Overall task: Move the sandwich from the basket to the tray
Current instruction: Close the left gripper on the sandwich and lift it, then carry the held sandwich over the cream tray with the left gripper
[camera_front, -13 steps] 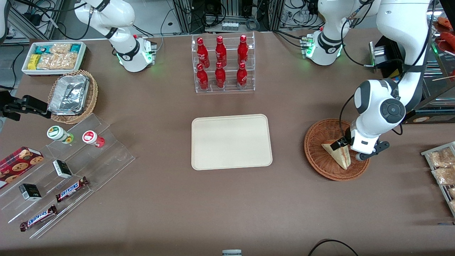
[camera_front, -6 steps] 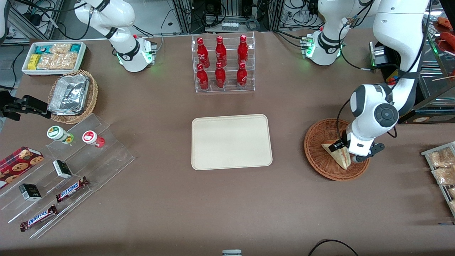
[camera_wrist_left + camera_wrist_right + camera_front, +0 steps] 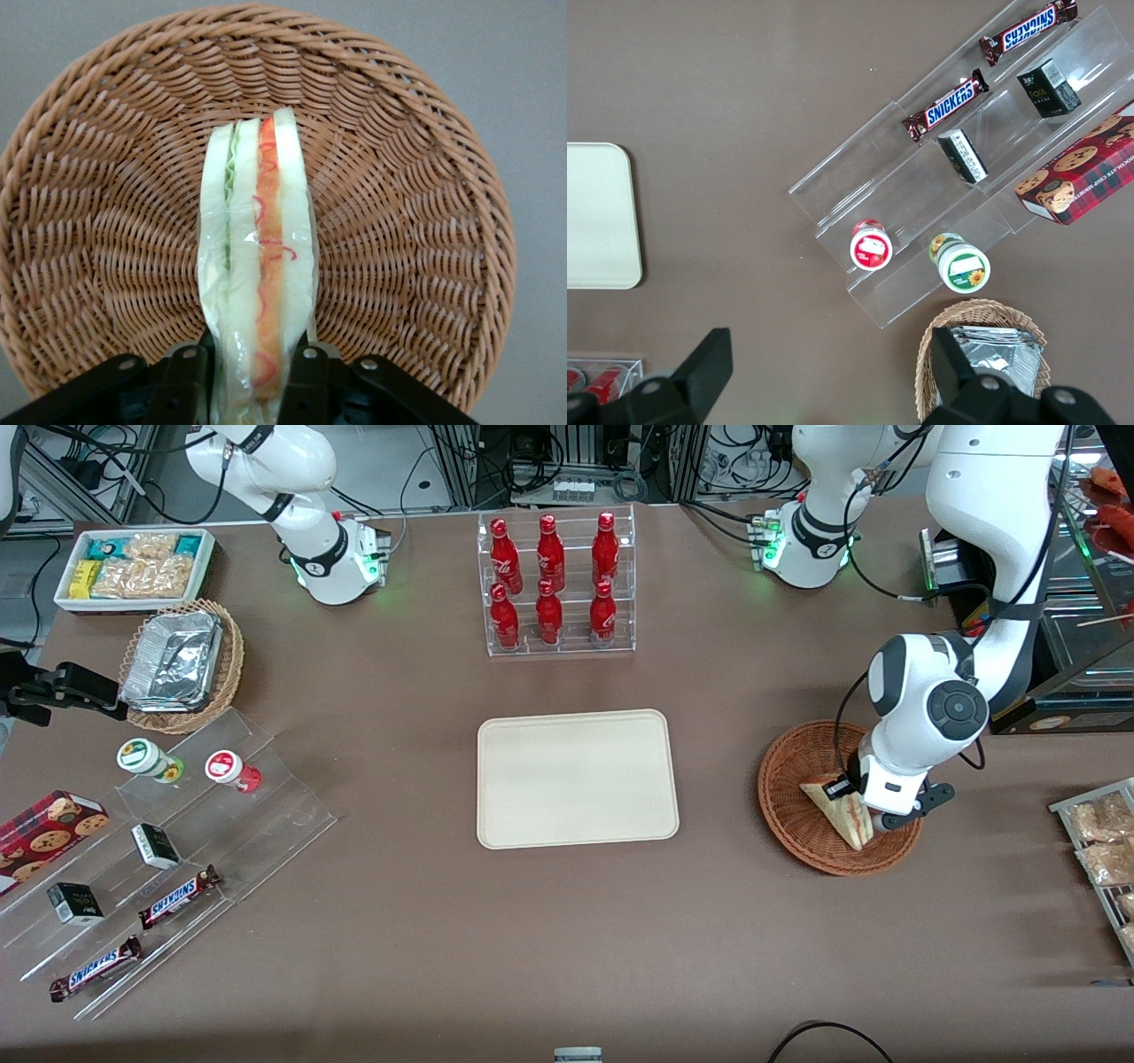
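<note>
Front view: the left arm's end effector reached down into the reddish-brown wicker basket toward the working arm's end of the table, clamped on the sandwich, which sat inside the basket at about its centre. The cream tray lay well apart.

Left wrist view: both fingers pressed the sandwich's flanks above the basket's weave.

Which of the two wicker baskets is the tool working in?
The reddish-brown round wicker basket holding the wrapped sandwich, gripped by the tool; the other holds foil containers.
</note>
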Available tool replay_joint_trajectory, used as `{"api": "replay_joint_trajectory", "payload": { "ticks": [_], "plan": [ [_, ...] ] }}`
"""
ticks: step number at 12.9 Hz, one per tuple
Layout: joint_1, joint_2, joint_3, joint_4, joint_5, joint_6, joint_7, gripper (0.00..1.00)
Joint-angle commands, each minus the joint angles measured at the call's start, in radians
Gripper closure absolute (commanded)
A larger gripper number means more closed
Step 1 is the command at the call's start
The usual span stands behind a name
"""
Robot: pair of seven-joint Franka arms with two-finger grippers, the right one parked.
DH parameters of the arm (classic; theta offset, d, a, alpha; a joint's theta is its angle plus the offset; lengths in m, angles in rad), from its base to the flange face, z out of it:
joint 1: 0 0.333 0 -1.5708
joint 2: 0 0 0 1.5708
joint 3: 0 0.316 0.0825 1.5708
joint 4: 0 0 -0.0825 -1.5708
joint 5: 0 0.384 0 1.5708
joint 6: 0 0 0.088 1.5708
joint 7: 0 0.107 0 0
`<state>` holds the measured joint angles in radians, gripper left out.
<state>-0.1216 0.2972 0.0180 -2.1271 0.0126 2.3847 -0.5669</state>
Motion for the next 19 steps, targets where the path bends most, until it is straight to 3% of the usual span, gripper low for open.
{"api": "replay_joint_trajectory", "payload": {
  "ticks": [1,3,9,13,19],
  "plan": [
    [-0.010,-0.046,0.005,0.091,0.033,-0.174,-0.024,1.00],
    [-0.012,-0.061,-0.004,0.175,0.067,-0.316,-0.024,1.00],
    [-0.010,-0.050,-0.148,0.447,0.064,-0.585,-0.024,1.00],
    [-0.010,-0.024,-0.285,0.522,0.058,-0.605,-0.030,1.00],
    [-0.018,0.137,-0.481,0.645,0.066,-0.596,-0.034,1.00]
  ]
}}
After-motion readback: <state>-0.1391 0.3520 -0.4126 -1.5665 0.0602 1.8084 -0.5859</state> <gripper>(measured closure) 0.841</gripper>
